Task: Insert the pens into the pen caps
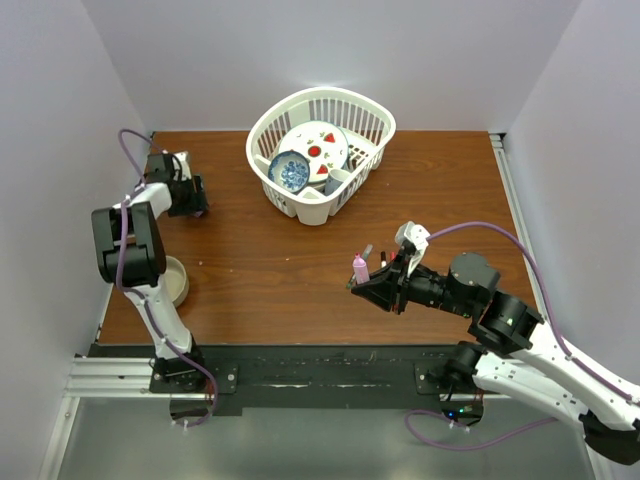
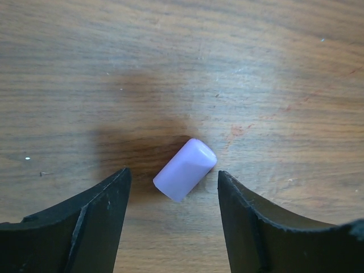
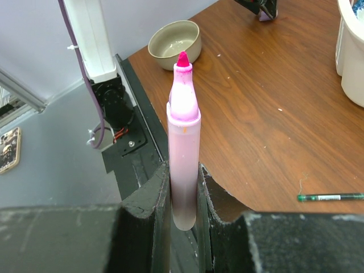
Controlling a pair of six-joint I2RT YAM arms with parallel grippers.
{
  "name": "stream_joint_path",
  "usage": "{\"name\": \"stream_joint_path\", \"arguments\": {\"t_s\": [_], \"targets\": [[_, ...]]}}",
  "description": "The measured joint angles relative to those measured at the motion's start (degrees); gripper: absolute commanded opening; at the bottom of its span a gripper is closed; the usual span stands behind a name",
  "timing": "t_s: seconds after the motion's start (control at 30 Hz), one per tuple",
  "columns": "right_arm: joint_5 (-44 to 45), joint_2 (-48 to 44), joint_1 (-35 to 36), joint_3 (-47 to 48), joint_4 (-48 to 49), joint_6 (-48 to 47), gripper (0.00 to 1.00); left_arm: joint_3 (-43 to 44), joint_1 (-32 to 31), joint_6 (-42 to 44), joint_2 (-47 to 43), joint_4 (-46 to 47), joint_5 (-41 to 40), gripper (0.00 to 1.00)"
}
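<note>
Your left arm is folded, elbow high, its pincer (image 1: pixel 190 196) pointing down at the far left of the worktop (image 1: pixel 260 260). The jaws are open and straddle the pale pink cap (image 2: pixel 185 169), which lies on its side clear of both fingers. Your right arm reaches high toward the middle, its pincer (image 1: pixel 362 284) clamped on the pink marker (image 3: pixel 183 131), which stands upright with its tip bare. A thin dark green pen (image 3: pixel 330 197) lies nearby. The white basket (image 1: pixel 365 125) holds a red-spotted plate (image 1: pixel 315 150) and a blue patterned dish (image 1: pixel 290 172). A beige bowl (image 1: pixel 177 282) sits beside the left arm.

Overhead, wrist close-ups; pink marker (image 1: pixel 360 270) shared
</note>
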Motion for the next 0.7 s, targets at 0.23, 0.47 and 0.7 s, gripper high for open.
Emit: {"name": "stream_joint_path", "arguments": {"t_s": [0.23,0.47,0.7], "targets": [[0.0,0.1,0.0,0.0,-0.3,0.0,0.0,2.3,-0.6,2.4,1.7,-1.6,-0.1,0.61],[0.1,0.0,0.0,0.0,-0.5,-0.2,0.0,4.4,-3.5,5.6,3.3,-2.6,-3.3,0.55],[1.1,-0.5,0.0,0.0,-1.2,-0.5,0.0,4.6,-4.5,6.6,3.4,-2.7,-6.0,0.49]]}}
